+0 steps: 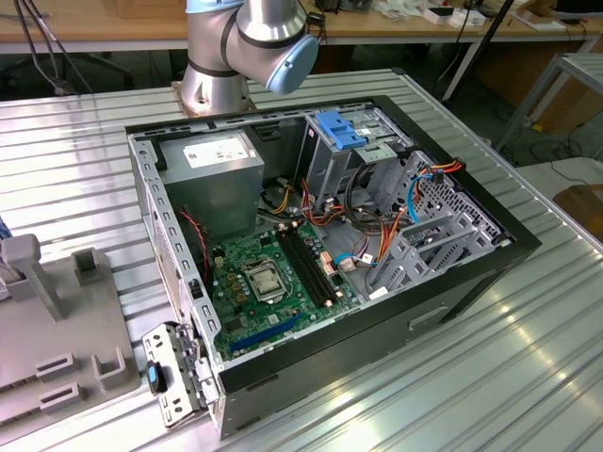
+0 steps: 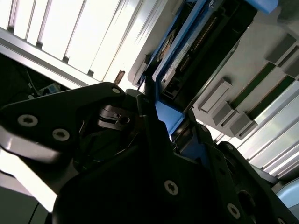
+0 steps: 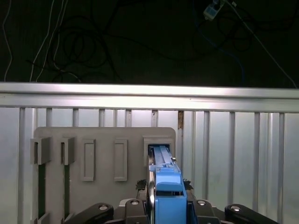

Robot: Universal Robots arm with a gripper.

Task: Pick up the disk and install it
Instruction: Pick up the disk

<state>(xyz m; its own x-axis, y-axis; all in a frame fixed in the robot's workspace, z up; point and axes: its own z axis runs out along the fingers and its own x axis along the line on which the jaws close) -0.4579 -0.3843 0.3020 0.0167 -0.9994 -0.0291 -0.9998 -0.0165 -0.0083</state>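
At the case's (image 1: pixel 452 282) nine o'clock, on the grey holder (image 3: pixel 100 133), the gripper (image 3: pixel 168 203) pinches the disk (image 3: pixel 167 179) standing in a snug slot (image 3: pixel 159 139); tabletop (image 3: pixel 233 154) open around.

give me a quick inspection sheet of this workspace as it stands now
surface: ribbed metal table, carrying the open computer case and the grey holder
job's things: the disk stands upright in a slot of the grey holder, not yet in the case
clutter: metal bracket at the case's corner nearest the holder
grippers: gripper closed on the disk's blue carrier
cables: coloured wires inside the case; dark cables beyond the table edge
surroundings: wooden benches behind the arm base
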